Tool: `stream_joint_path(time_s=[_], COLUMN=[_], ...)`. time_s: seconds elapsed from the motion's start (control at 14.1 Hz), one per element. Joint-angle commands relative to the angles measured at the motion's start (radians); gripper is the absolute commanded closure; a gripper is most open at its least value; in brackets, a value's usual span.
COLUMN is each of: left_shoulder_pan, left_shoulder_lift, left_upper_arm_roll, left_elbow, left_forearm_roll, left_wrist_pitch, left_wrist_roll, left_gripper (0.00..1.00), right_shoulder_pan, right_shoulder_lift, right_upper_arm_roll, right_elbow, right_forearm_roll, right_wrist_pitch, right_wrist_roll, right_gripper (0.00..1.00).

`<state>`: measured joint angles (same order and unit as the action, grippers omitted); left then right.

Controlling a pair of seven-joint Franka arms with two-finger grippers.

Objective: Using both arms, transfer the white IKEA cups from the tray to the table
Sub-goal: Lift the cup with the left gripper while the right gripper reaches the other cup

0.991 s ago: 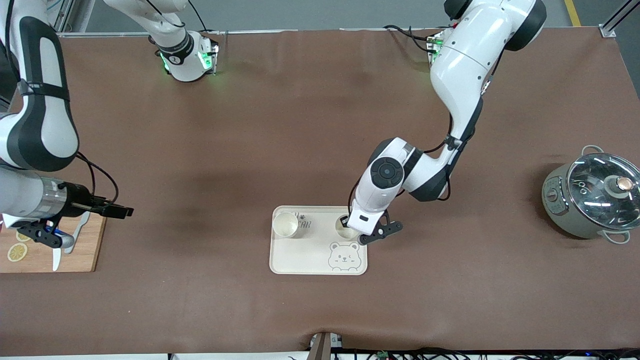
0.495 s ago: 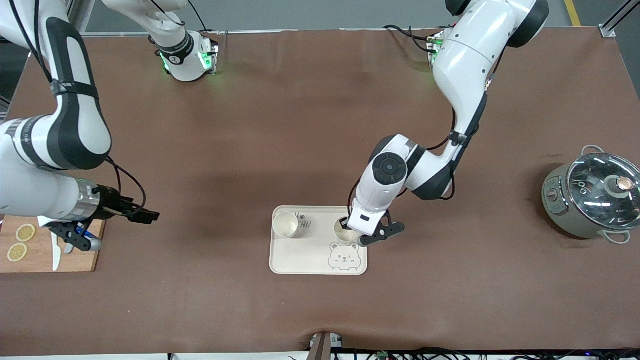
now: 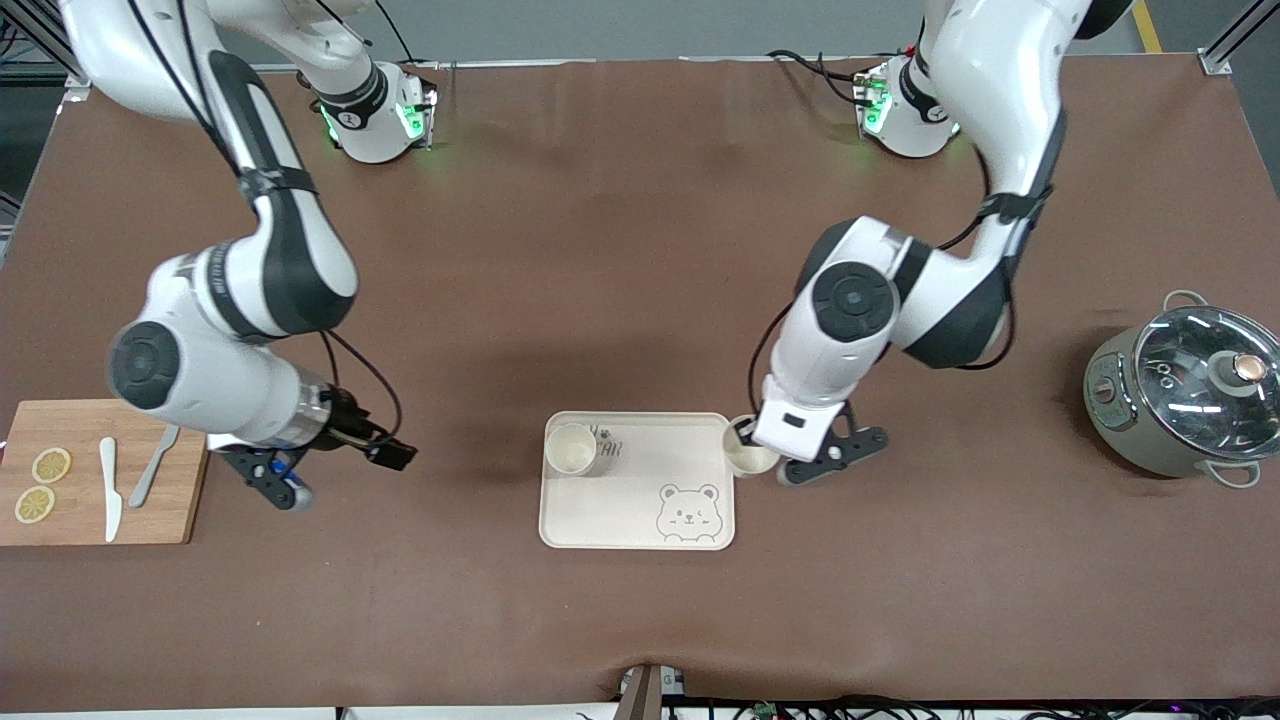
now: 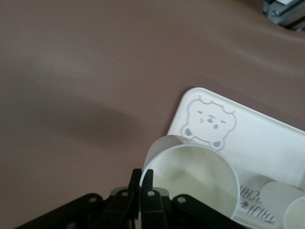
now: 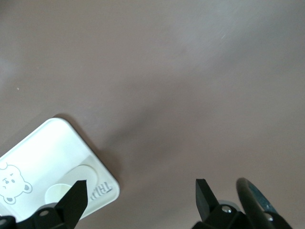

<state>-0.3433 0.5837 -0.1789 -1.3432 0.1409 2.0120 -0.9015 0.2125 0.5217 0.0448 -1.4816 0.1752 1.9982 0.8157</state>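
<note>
Cups are being cleared one per arm, and the first is now off the tray. The left gripper [image 3: 748,437] is clamped on the rim of one white cup [image 3: 750,458], its fingers pinching the wall as the left wrist view shows [image 4: 190,179]; half a second ago that cup hung over the tray [image 3: 640,530], and now it hangs just past the tray's edge toward the left arm's end, over bare table [image 3: 640,250]. What remains for it is likely a carry further clear of the tray, then a long descent and release. The right gripper [image 3: 392,452], jaws apart and empty, has swung in from the cutting board [image 3: 90,530] and now hovers between it and the tray, with the second cup [image 3: 571,448] ahead of its fingers on the tray.
</note>
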Motion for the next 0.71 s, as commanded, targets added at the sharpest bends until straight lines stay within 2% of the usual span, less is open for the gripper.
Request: stream_joint_path(time_s=[0.0, 0.21, 0.35, 0.64], left_shoulder_pan=[0.046, 0.099, 0.151, 0.268], left_shoulder_lift=[-0.079, -0.135, -0.194, -0.278], left_upper_arm_roll=[-0.010, -0.010, -0.010, -0.010], left_elbow=[-0.037, -0.088, -0.181, -0.344], left_forearm_roll=[0.011, 0.011, 0.011, 0.011], left_wrist_pitch=[-0.103, -0.139, -0.139, -0.131], left_wrist_roll=[0.087, 0.154, 0.240, 0.409], left_gripper=[1.00, 1.00, 1.00, 1.00], right_shoulder_pan=[0.045, 0.125, 0.151, 0.203], right_shoulder_lift=[0.043, 0.101, 0.129, 0.144], right_upper_arm_roll=[-0.008, -0.010, -0.008, -0.008], right_elbow=[0.015, 0.026, 0.026, 0.026], right_forearm_roll=[0.006, 0.003, -0.005, 0.001], right_wrist_pitch=[0.052, 0.131, 0.162, 0.160], right_wrist_roll=[0.062, 0.138, 0.245, 0.252], right_gripper=[0.00, 0.00, 0.00, 0.00])
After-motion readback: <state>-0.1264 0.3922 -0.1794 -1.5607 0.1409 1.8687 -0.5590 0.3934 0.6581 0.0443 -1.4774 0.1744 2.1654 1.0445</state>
